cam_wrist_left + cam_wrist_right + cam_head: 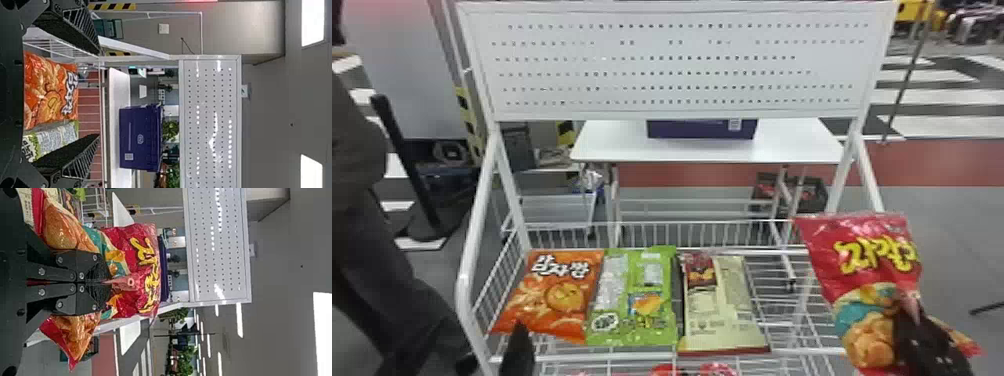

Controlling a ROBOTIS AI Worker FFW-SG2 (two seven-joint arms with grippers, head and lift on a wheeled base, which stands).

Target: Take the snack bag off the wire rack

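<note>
Red snack bag [874, 255] is off the wire rack's [627, 357] shelf, held up at the rack's right end. Right gripper [914, 317] has it: fingers closed on a pinched fold of the front film, lower than the big yellow lettering. From the right wrist view, the fingertips come together on the fold and a pink peak of film pokes out past them. Bag hangs roughly upright, top leaning left in the head view, printed front toward the robot. Lower half is creased around the fingers, one bottom corner sticking out to the right. Can't tell if it touches the rack's side rail.

Left gripper [518, 350] is at the front left of the rack, near the orange bag [552, 295]. Fingers spread wide, nothing between them, per the left wrist view.

On the shelf, a row from left: orange bag, face up, by the left side wires; green bag [637, 315] right against it; cream bag [717, 315] with a dark red bottom edge, right of the green one. Dark strip between those last two, can't tell what it is. Some red packets [717, 370] lower down, under the front rail. White perforated panel [677, 65] across the top of the rack. Behind: white bench [707, 151] with a purple box [699, 131] on it.
</note>
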